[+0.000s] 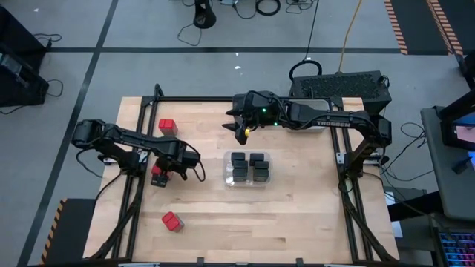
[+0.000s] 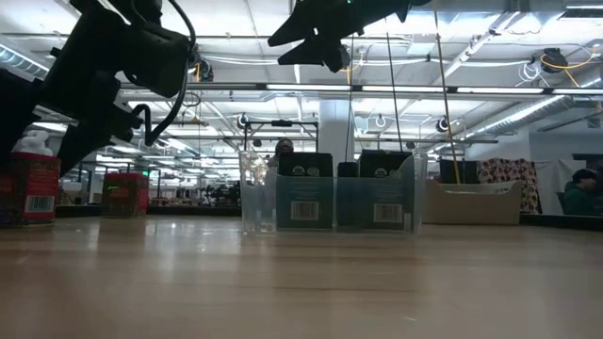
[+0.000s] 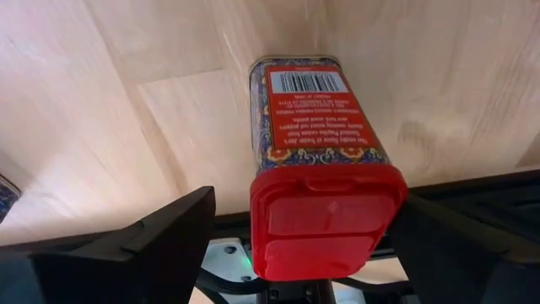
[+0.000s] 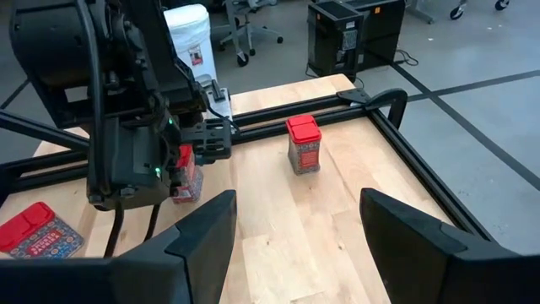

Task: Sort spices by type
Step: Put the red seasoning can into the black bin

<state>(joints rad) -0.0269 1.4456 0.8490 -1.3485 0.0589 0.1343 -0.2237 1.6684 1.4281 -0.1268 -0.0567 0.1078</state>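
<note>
A red-topped spice box stands upright on the wooden table at the left, also seen in the high view. My left gripper points steeply down over it, open, one finger on either side of its red lid. A second red-topped box stands at the far left, and a third stands upright near the front edge. Black boxy spices stand in a clear bin at mid-table. My right gripper hangs open, high above the table's far middle.
A black metal frame runs along the table's edges and under both arms. Bare wood lies between the clear bin and the front edge. In the low view the bin stands mid-table, and people sit in the room behind.
</note>
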